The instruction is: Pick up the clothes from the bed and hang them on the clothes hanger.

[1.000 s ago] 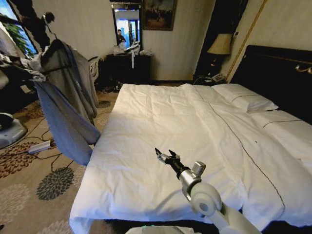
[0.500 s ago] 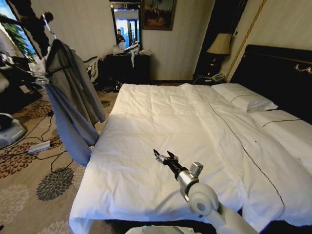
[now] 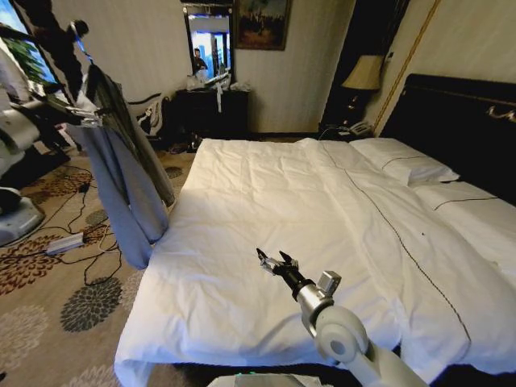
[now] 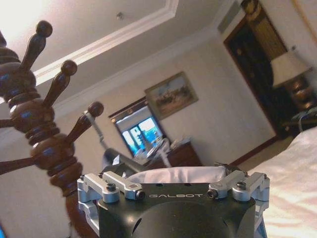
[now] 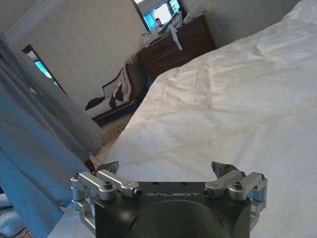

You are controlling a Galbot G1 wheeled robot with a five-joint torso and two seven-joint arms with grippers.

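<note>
One shirt (image 3: 121,185) (grey-blue) hangs by the bed (image 3: 322,242), the open left gripper (image 3: 81,119) beside it, while the right gripper (image 3: 274,262) floats released over the duvet.

Soft, even room light, brightest on the white bedding

The duvet (image 3: 322,234) on the bed nearly washes out in the right wrist view; the black headboard (image 3: 451,121) stays deep in shadow. The ceiling (image 4: 99,25) glares at one corner in the left wrist view, and the coat stand (image 4: 39,124) there looks slightly soft.

Pale striped walls, floral carpet (image 3: 48,306), dark dresser (image 3: 211,109) under mirror (image 3: 210,42), framed painting (image 3: 262,22), lamp (image 3: 364,74)
</note>
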